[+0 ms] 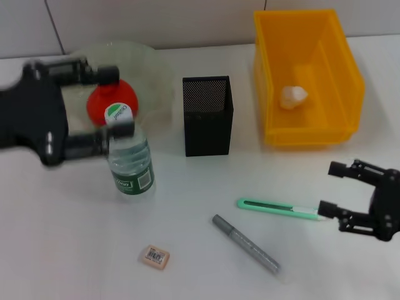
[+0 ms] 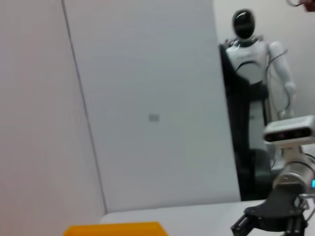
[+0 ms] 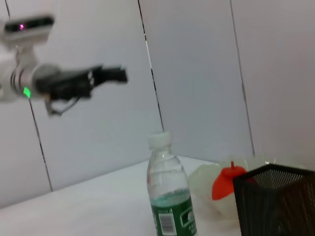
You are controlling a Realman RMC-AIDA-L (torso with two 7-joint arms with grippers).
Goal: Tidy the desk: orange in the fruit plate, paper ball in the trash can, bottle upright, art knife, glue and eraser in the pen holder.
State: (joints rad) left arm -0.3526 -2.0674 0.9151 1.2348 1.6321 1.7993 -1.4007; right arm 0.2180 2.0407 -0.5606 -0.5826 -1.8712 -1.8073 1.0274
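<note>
One eraser, one glue pen, one knife, one upright bottle.

Bright, even light overhead; soft shadows on the white bench. The left gripper is blurred; both wrist views look soft.

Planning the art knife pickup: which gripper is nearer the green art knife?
Right. The right gripper sits open at the art knife's tip; the left gripper is across the desk, over the bottle.

White counter underlies everything; pale panelled wall behind. Black-and-white humanoid robot figure stands far off, right of wall.
</note>
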